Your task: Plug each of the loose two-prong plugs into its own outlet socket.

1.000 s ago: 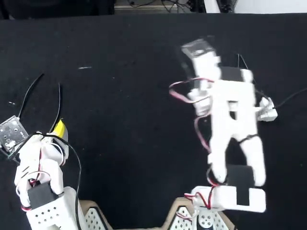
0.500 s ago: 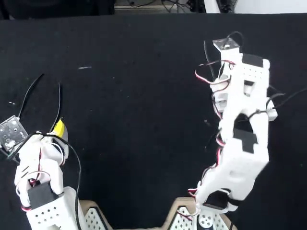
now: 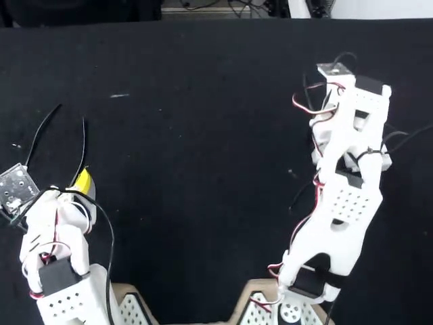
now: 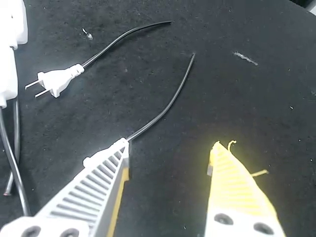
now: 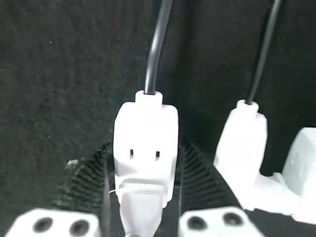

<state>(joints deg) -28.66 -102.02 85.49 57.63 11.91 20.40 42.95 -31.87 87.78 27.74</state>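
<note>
A loose white two-prong plug [image 4: 54, 81] lies flat on the black table with its thin black cord [image 4: 123, 37] trailing away. My left gripper [image 4: 169, 145] hovers open beside it, white finger [image 4: 101, 180] and yellow finger [image 4: 232, 182] wide apart; a second black cord [image 4: 165, 106] runs up to the white fingertip. My right gripper [image 5: 143, 158] is shut on a white outlet socket [image 5: 145, 143] with two slots and a black cord. Next to it a white plug [image 5: 242, 148] sits in another white socket piece [image 5: 298, 168]. From above, the right arm [image 3: 348, 169] covers that spot.
Black cloth covers the table [image 3: 203, 101]. Two black cords [image 3: 40, 132] curve out in front of the left arm [image 3: 57, 230]. White socket parts [image 3: 383, 161] and a cable poke out beside the right arm. A white body [image 4: 10, 49] fills one edge of the left wrist view.
The right arm has swung from the table's middle to the right and stretched out low over the white socket parts. The left arm has not moved.
</note>
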